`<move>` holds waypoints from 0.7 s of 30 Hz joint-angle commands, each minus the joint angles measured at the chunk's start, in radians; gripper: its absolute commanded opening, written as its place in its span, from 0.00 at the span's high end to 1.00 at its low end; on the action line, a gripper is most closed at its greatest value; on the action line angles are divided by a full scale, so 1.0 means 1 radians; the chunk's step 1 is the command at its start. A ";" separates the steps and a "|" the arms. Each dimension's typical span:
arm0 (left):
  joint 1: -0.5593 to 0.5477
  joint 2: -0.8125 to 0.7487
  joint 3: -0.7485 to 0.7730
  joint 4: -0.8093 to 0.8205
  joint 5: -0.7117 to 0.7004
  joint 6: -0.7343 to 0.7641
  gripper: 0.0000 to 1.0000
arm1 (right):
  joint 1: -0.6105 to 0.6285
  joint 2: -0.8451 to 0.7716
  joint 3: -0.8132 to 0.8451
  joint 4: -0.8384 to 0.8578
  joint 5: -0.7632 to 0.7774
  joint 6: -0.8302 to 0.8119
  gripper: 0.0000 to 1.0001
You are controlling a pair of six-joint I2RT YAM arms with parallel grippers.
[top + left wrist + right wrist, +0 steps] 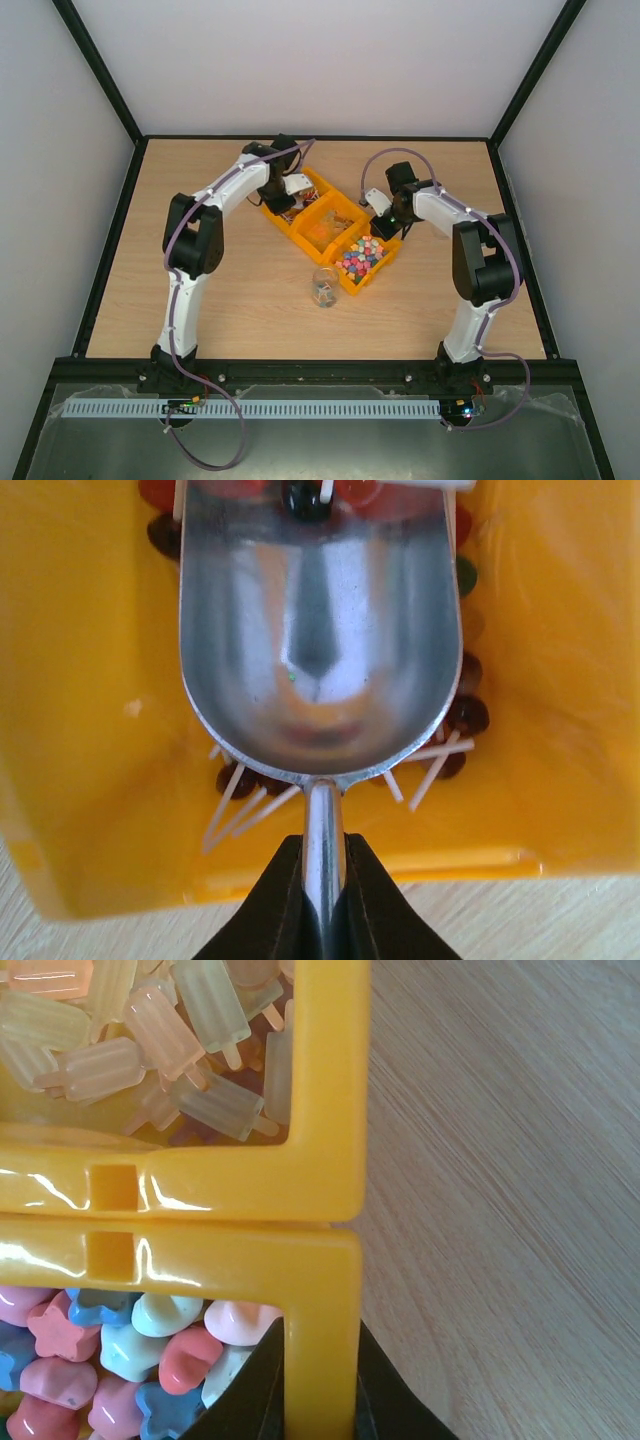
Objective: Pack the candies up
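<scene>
The candies (362,256) are small pink, blue, yellow and green pieces filling the nearest yellow bin (388,262); they also show in the right wrist view (110,1360). My right gripper (322,1360) is shut on that bin's wall (320,1280), one finger inside and one outside; it shows from above (384,226). My left gripper (323,845) is shut on the handle of a silver scoop (320,630), whose bowl has a few lollipops at its front end and sits over dark lollipops (465,715) in the far yellow bin (90,680). From above the left gripper (283,197) is at that bin.
Three yellow bins stand in a diagonal row; the middle one (325,228) holds pale popsicle-shaped sweets (150,1040). A clear glass cup (325,287) with a few candies stands just in front of the bins. Bare wooden table (500,1210) lies to the right.
</scene>
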 commanded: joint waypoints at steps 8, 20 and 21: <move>0.000 -0.039 -0.236 0.226 0.189 0.002 0.98 | 0.016 -0.007 -0.006 0.019 -0.051 -0.043 0.99; 0.079 -0.202 -0.524 0.572 0.398 -0.106 0.98 | 0.012 0.001 -0.007 0.016 0.014 0.022 0.99; 0.087 -0.215 -0.548 0.600 0.408 -0.114 0.98 | 0.010 0.000 -0.007 0.015 0.013 0.029 0.99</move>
